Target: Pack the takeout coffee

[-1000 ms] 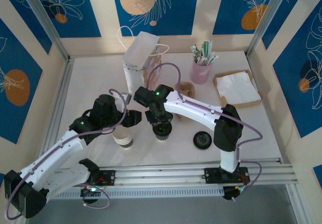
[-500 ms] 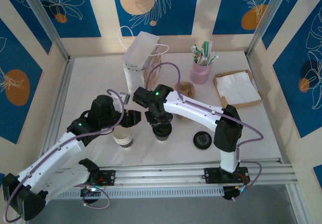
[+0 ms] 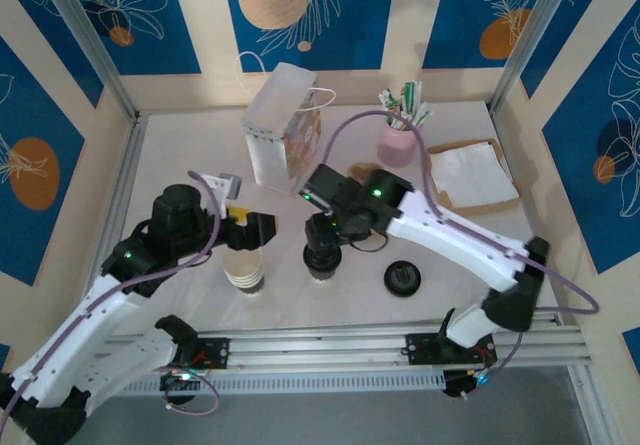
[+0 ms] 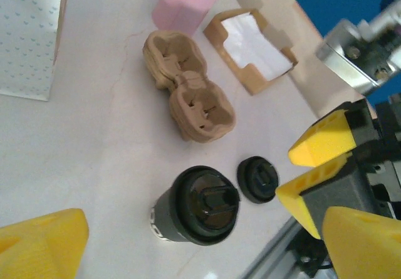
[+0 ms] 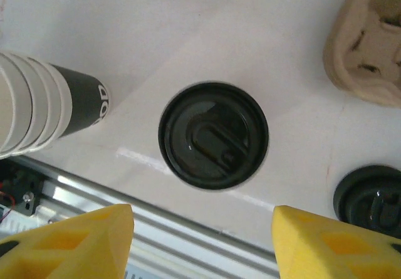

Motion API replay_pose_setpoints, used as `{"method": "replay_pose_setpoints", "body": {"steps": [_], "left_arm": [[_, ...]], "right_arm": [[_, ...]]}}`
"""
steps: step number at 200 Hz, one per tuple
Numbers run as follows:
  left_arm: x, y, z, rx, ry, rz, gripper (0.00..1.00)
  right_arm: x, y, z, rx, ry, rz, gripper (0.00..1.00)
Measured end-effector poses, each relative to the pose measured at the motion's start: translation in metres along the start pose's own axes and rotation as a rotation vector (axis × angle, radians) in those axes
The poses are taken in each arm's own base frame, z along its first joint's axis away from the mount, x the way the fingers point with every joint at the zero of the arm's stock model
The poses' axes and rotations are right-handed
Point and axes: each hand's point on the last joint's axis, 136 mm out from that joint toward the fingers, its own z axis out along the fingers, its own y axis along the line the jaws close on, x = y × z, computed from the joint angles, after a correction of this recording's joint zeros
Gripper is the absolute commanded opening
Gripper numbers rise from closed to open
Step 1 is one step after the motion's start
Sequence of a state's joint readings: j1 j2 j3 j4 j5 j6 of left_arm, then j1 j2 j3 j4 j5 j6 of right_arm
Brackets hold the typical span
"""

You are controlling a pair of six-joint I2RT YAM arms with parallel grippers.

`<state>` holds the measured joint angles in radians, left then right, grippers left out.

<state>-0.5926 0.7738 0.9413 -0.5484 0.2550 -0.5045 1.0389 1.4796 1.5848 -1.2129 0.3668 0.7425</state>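
The takeout coffee [image 3: 322,263], a cup capped with a round black lid, stands upright on the white table near the front rail. My right gripper [image 3: 324,233] hangs just above it, open. In the right wrist view the black lid [image 5: 213,135] lies past the yellow fingertips [image 5: 100,238], with nothing between them. My left gripper [image 3: 250,227] is open to the left of the coffee, over the stack of lidless cups [image 3: 243,270]. The left wrist view looks at the coffee [image 4: 197,207] from the side, between wide-spread yellow fingers [image 4: 44,241].
A loose black lid [image 3: 402,279] lies right of the coffee. A brown cup carrier [image 4: 188,84] sits behind it. At the back stand a white paper bag [image 3: 283,130], a pink holder of straws [image 3: 398,143] and a napkin tray [image 3: 470,175]. The metal rail [image 3: 330,345] runs along the front.
Both grippers have opened. The left one has moved up, still to the left of the coffee. The right one has risen above the lid, and its arm has swung out to the right.
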Motion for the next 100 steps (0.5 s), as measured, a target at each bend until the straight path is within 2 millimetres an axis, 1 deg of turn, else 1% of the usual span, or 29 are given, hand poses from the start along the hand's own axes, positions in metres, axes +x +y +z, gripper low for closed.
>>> {"method": "replay_pose_setpoints", "body": {"steps": [18,32,49,71,83,100], "left_arm": [[-0.003,-0.007,-0.016,0.013,-0.025,-0.005,1.0],[-0.001,-0.01,-0.028,0.02,-0.037,-0.017,1.0],[0.004,-0.012,-0.041,0.026,-0.041,-0.042,1.0],[0.012,-0.015,-0.061,0.031,-0.039,-0.08,1.0],[0.012,-0.019,-0.072,0.037,-0.047,-0.1,1.0],[0.011,-0.025,-0.088,0.044,-0.059,-0.122,1.0]], "right_arm": [[0.014,-0.011,-0.015,-0.03,-0.028,0.02,0.75],[0.026,-0.019,-0.023,-0.051,-0.045,0.031,0.81],[0.041,-0.03,-0.033,-0.076,-0.064,0.038,0.87],[0.061,-0.045,-0.048,-0.124,-0.09,0.06,0.93],[0.073,-0.054,-0.057,-0.157,-0.101,0.074,1.0],[0.089,-0.066,-0.065,-0.197,-0.111,0.097,0.99]]}}
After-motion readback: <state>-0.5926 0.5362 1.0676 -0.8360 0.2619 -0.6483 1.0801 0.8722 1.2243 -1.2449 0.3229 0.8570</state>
